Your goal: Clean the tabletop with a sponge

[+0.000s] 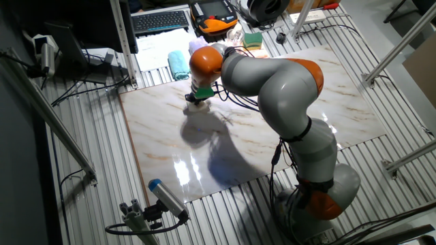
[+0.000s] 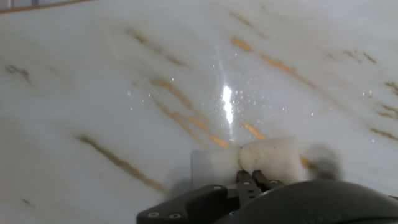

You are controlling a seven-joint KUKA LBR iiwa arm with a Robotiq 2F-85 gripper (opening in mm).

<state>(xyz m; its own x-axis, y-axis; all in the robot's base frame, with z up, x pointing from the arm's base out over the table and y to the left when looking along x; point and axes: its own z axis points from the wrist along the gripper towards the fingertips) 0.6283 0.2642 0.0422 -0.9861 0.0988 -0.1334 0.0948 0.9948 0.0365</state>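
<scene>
In the hand view the gripper has its two fingers drawn close together, pinching the cream sponge at its middle, where the block visibly puckers. That dent suggests a soft, light, springy foam, best held centrally and deep enough that it cannot twist out while dragged. The sponge sits down against the glossy marble tabletop, near its far left part in the fixed view; the slick slab should offer little resistance.
</scene>
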